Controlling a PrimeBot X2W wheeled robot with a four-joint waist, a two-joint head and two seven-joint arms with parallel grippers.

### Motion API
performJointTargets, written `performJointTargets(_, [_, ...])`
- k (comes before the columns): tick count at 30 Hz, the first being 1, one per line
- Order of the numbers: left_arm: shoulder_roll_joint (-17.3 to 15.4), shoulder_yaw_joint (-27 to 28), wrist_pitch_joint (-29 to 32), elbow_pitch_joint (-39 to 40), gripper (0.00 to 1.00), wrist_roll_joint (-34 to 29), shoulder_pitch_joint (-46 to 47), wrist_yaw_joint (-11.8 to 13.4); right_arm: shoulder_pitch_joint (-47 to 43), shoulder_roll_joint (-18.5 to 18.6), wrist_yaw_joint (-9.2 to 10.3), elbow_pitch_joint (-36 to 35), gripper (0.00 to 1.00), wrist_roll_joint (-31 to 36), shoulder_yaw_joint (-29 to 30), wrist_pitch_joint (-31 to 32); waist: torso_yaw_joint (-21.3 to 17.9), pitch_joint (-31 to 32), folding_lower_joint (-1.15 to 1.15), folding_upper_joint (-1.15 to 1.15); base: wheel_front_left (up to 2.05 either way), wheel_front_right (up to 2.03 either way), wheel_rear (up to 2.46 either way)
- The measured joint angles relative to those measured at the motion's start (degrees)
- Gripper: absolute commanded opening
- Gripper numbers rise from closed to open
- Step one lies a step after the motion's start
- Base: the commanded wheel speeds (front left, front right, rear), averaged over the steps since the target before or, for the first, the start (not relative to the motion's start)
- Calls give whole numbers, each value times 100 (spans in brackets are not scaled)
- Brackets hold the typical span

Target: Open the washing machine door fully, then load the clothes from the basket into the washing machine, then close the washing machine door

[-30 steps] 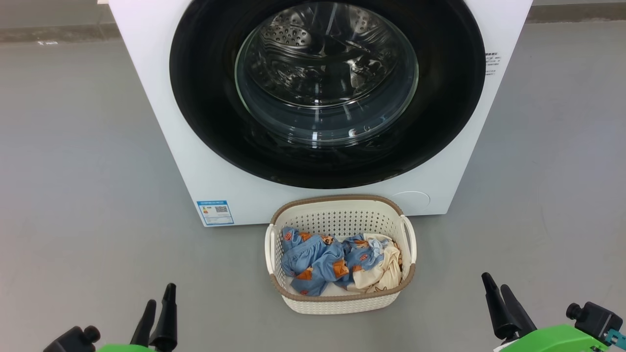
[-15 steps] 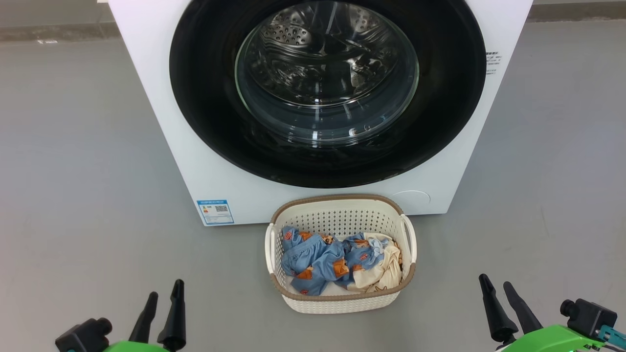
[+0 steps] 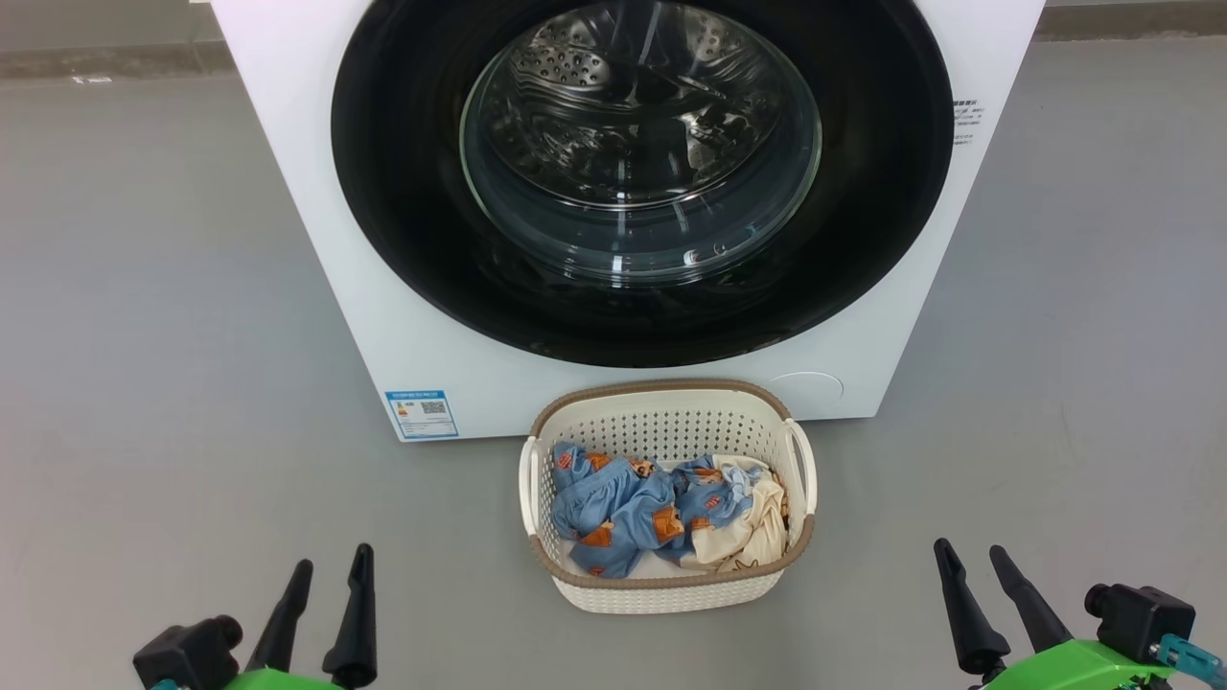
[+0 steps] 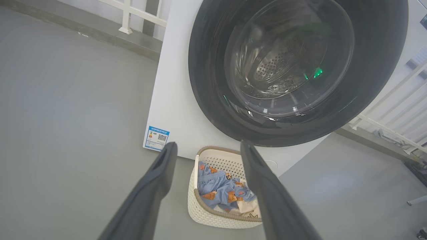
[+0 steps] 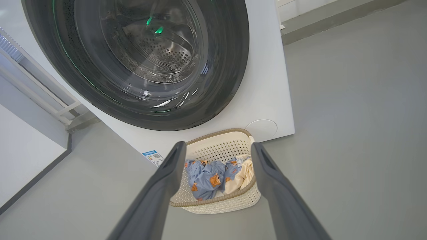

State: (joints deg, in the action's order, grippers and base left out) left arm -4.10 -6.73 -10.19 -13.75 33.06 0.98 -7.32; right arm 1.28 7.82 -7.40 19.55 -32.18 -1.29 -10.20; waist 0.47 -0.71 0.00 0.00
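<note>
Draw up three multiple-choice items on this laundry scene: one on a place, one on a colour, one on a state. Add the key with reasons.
1. Where does the basket stand?
A. On the floor before the washing machine.
B. On top of the machine.
C. Inside the drum.

2. What colour is the basket's rim?
A. Green.
B. Brown.
C. Red.

3. How is the washing machine door?
A. Swung fully open.
B. Lifted off.
C. Shut.

Key:
1 A, it sits on grey floor just below the door.
2 B, a brown woven-look band tops its cream walls.
3 C, the door lies flush against the white front.
</note>
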Motion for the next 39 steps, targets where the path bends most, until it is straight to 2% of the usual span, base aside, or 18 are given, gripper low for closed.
performJointTargets(25, [-43, -101, -403, 5, 100, -1304, 15, -2, -2, 11, 0, -2, 100, 1504, 199, -410, -29, -9, 0, 0, 0, 0, 0])
performJointTargets(39, [-42, -7, -403, -151, 100, -1328, 21, -7, -2, -29, 0, -14, 100, 1541, 350, -410, -57, -47, 0, 0, 0, 0, 0])
